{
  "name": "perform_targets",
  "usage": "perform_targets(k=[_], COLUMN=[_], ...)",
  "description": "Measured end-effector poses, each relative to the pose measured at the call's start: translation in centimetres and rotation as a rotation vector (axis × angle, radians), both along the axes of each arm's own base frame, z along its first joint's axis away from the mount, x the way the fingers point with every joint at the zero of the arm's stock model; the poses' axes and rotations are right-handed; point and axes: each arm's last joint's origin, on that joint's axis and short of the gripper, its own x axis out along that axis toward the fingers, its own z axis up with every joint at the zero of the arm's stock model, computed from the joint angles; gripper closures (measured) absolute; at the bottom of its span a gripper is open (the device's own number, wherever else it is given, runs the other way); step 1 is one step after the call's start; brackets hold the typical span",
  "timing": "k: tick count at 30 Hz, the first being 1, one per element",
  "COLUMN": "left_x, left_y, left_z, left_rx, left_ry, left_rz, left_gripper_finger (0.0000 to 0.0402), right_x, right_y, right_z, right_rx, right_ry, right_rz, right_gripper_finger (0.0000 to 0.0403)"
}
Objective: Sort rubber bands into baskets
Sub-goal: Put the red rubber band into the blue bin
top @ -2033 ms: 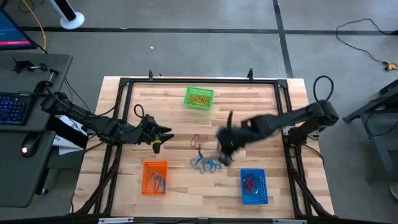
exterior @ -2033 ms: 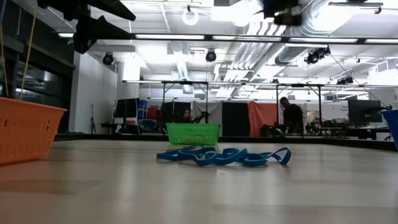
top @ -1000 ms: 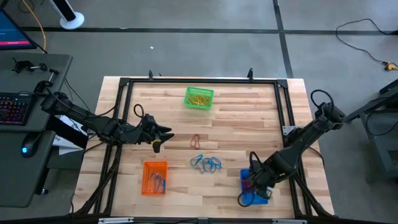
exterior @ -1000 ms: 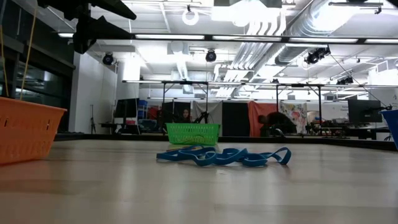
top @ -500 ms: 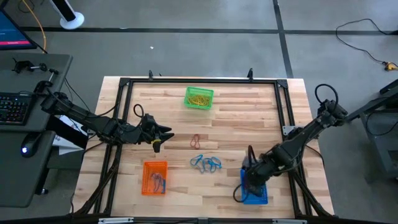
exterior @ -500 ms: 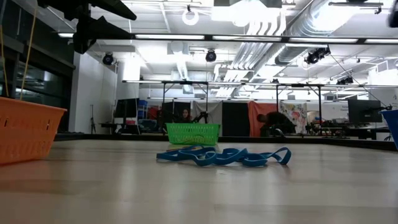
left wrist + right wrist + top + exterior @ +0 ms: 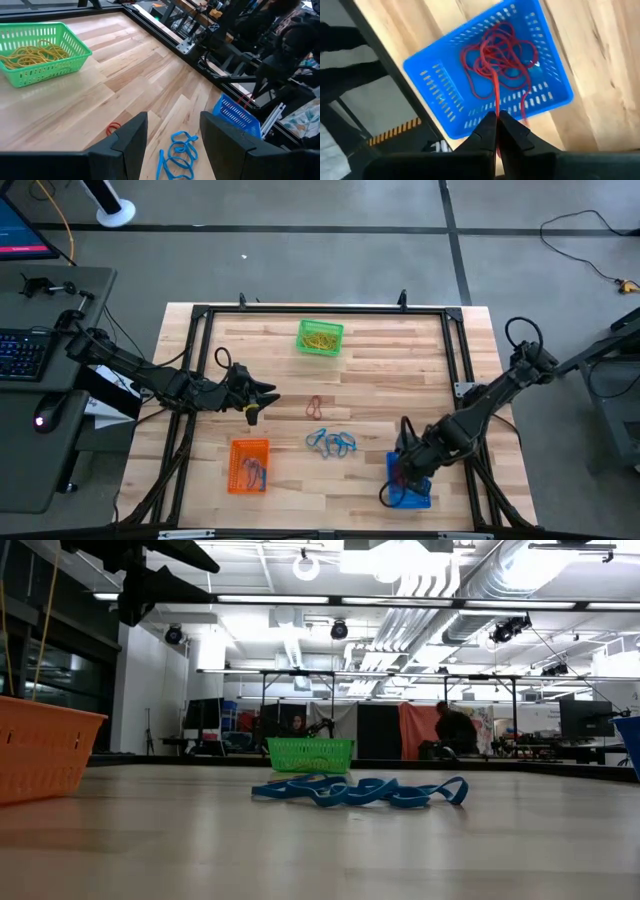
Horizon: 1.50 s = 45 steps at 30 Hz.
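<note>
Directly over the blue basket (image 7: 490, 80), the right gripper (image 7: 497, 131) hangs with its fingers pinched tight on a red rubber band (image 7: 496, 95), which stretches taut from the fingertips into the tangle of red bands lying in the basket; holding it there looks like the last beat before letting go, so the band falls in with its own colour. Beyond that basket, near the table's middle, a cluster of blue rubber bands (image 7: 332, 443) and a lone red band (image 7: 316, 406) lie loose on the wood. Farther off, the orange basket (image 7: 249, 465) holds a few bands and the green basket (image 7: 320, 338) holds yellow ones. Well away across the table, the left gripper (image 7: 252, 408) waits above the boards, fingers spread and empty. Compared with two seconds ago, the right arm has swung from above the blue cluster to the blue basket, and over the last half second it has barely moved; the left arm has stayed put.
</note>
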Motion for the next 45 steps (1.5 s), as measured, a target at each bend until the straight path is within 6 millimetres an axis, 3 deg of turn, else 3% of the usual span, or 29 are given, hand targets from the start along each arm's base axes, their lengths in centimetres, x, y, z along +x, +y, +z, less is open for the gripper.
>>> perform_targets(k=[5,10,20,23,29,34,40,45], left_x=[0.0,0.0,0.0,0.0,0.0,0.0,0.2,0.7], left_y=[0.0,0.0,0.0,0.0,0.0,0.0,-0.1,-0.7], left_z=[0.0,0.0,0.0,0.0,0.0,0.0,0.4,2.7], left_rx=[0.003,0.000,-0.001,-0.001,-0.024,-0.048,-0.143,-0.179], left_ry=[0.001,0.000,-0.001,-0.001,-0.007,-0.014,-0.079,-0.273], left_rz=[-0.001,0.000,0.000,0.001,0.009,0.017,0.034,-0.128], left_gripper_finger=[0.0227,0.0227,0.0227,0.0227,0.0227,0.0227,0.0227,0.0227], right_x=[0.8,0.7,0.8,1.5,6.0,11.6,18.3,22.1], right_y=[0.4,0.3,0.6,0.4,-2.1,-6.2,-12.1,-15.6], right_z=[0.2,0.2,0.2,0.4,0.8,-1.5,-4.7,-6.0], right_rx=[0.023,0.021,0.076,0.097,0.095,0.056,-0.050,-0.232], right_ry=[-0.094,-0.077,-0.060,-0.110,-0.387,-0.529,-0.481,-0.373], right_rz=[-0.052,-0.087,-0.055,-0.052,-0.117,-0.173,-0.301,-0.296], right_gripper_finger=[0.0403,0.0385,0.0207,0.0170,0.0157,0.0163,0.0174,0.0189])
